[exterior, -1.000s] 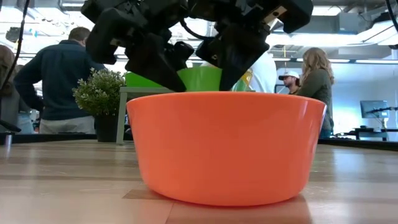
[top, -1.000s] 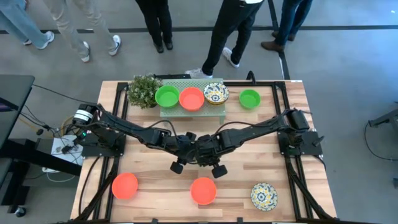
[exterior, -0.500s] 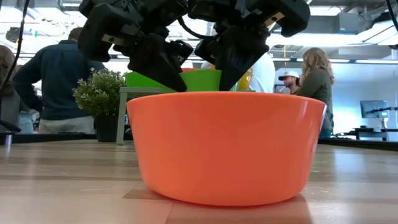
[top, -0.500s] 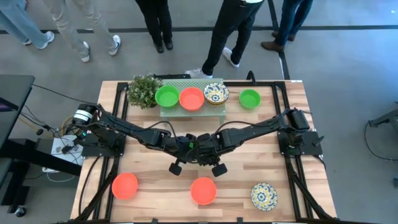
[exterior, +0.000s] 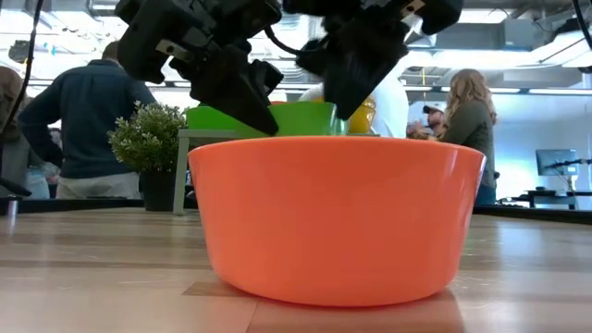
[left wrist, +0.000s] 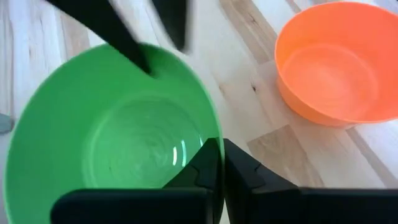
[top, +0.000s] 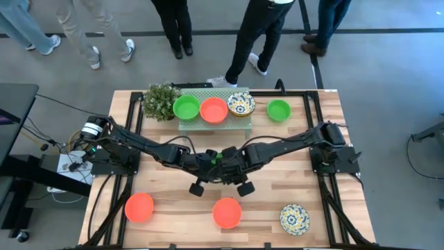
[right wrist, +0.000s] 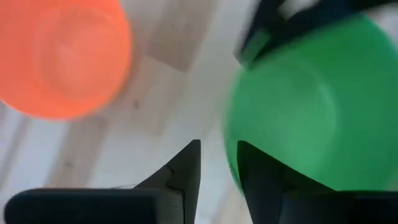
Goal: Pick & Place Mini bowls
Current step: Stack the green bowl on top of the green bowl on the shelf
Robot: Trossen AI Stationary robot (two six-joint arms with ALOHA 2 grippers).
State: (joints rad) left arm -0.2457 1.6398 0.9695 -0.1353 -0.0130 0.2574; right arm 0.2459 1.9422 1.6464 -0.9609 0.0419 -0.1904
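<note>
Overhead, both arms met over the middle of the table [top: 326,201], the left tool [top: 210,161] and the right tool [top: 227,161] close together around a green mini bowl [top: 219,157] that barely showed between them. At the far edge a pale green stand [top: 211,119] carried a green bowl [top: 186,107], an orange-red bowl [top: 214,110] and a floral bowl [top: 241,103], with a small plant [top: 161,101] beside it and another green bowl [top: 278,110] on the wood to the other side. Near the front edge lay two orange-red bowls [top: 139,207] [top: 226,212] and a second floral bowl [top: 294,218].

From table height, one orange-red bowl [exterior: 336,217] filled the foreground, and the held green bowl [exterior: 301,118] hung above and behind it between the two dark tools. People stood in the room beyond.

The left wrist view showed the left tool's fingers [left wrist: 211,168] pinched shut on the rim of the green bowl [left wrist: 118,137], with the right tool's fingers further along the rim and an orange-red bowl [left wrist: 333,62] on the table nearby.

The right wrist view showed the right tool [right wrist: 218,171] with its jaws parted, the green bowl's [right wrist: 311,118] rim in the gap, one finger [right wrist: 186,168] standing clear of it.
</note>
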